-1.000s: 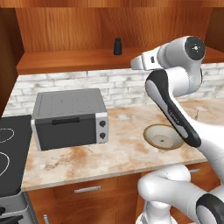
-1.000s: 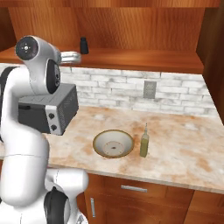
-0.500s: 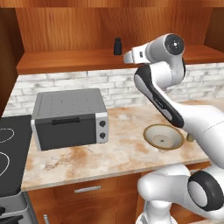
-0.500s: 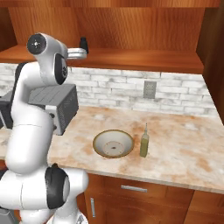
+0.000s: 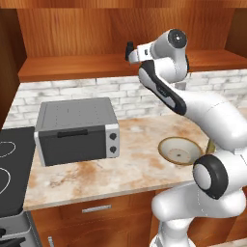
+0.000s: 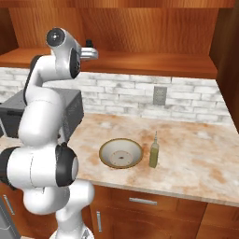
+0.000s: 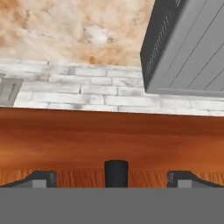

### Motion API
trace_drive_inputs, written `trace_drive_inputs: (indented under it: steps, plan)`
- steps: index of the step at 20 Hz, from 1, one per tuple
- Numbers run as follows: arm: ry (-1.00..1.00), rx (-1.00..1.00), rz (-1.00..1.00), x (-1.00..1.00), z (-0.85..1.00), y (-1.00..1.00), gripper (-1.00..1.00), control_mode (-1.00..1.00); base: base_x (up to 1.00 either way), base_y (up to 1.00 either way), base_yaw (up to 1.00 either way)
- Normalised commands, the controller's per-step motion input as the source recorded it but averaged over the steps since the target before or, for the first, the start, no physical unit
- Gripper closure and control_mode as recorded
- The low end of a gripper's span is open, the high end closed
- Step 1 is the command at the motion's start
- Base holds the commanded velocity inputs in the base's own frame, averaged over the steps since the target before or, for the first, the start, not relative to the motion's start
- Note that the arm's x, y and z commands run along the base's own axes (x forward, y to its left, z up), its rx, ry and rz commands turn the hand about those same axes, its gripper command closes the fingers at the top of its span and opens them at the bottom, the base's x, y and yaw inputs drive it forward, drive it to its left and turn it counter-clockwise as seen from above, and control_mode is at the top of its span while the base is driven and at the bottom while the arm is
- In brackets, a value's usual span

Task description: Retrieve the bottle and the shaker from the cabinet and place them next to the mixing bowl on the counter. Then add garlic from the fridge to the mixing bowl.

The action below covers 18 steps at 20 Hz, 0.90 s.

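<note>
Wide-open gripper (image 7: 115,180) at cabinet (image 5: 96,29) shelf, upright black shaker (image 7: 116,173) centred between fingertips (image 7: 41,178), apparently not yet touched

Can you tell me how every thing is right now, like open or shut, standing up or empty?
gripper: open, jaws either side of the shaker.
shaker: upright on the cabinet shelf, not gripped.
bottle: upright on the counter beside the bowl.
mixing bowl: empty.
toaster oven: door shut.

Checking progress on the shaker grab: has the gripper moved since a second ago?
Yes. The gripper has reached forward towards the cabinet shelf, closing on the shaker, which now stands between its open fingers.
</note>
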Motion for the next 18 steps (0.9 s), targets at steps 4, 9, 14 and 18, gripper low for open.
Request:
trace_drive_inputs:
  steps: [4, 9, 14, 18]
  plan:
    - [0.00, -0.06, 0.00, 0.72, 0.00, 0.28, -1.00, -1.00, 0.00, 0.00, 0.00]
    - [0.01, -0.02, 0.00, 0.88, 0.00, 0.03, -1.00, -1.00, 0.00, 0.00, 0.00]
    - [0.05, 0.00, 0.00, 0.84, 0.00, 0.00, -1.00, -1.00, 0.00, 0.00, 0.00]
    - [0.00, 0.00, 0.00, 0.57, 0.00, 0.00, -1.00, -1.00, 0.00, 0.00, 0.00]
